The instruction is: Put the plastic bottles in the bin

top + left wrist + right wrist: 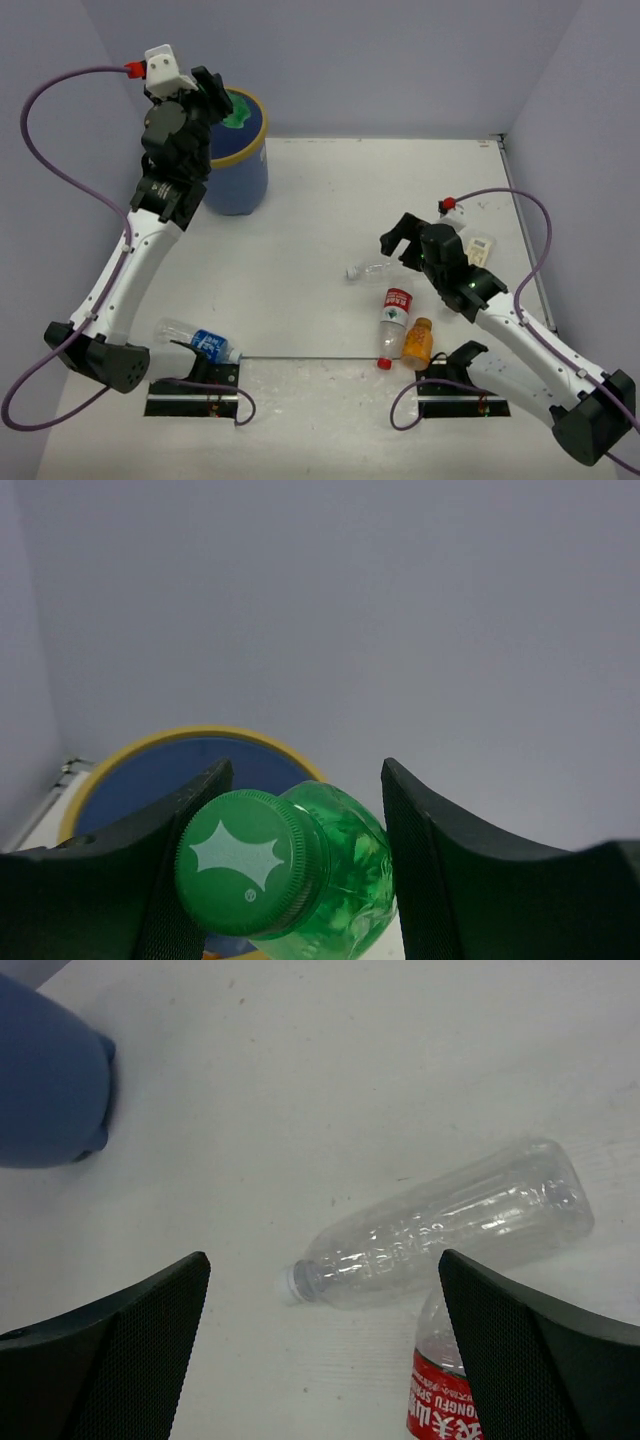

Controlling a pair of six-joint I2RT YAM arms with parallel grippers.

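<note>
The bin [238,180] is a blue bucket with a yellow rim at the back left; its rim [180,735] also shows below my left wrist. My left gripper [220,98] [307,765] hangs over its mouth, shut on a green bottle [300,870] whose cap faces the camera. My right gripper [398,245] [322,1260] stands open well above a clear unlabelled bottle [372,269] [450,1225] lying on the table. A red-labelled bottle [393,312] [440,1400] and a stubby orange bottle [417,343] lie near it. A blue-labelled bottle [197,341] lies by the left arm's base.
White table [320,200] enclosed by grey walls at the back and sides. A small white object [482,248] sits beside the right arm. Purple cables loop from both arms. The bin's blue wall [45,1080] fills the right wrist view's upper left corner.
</note>
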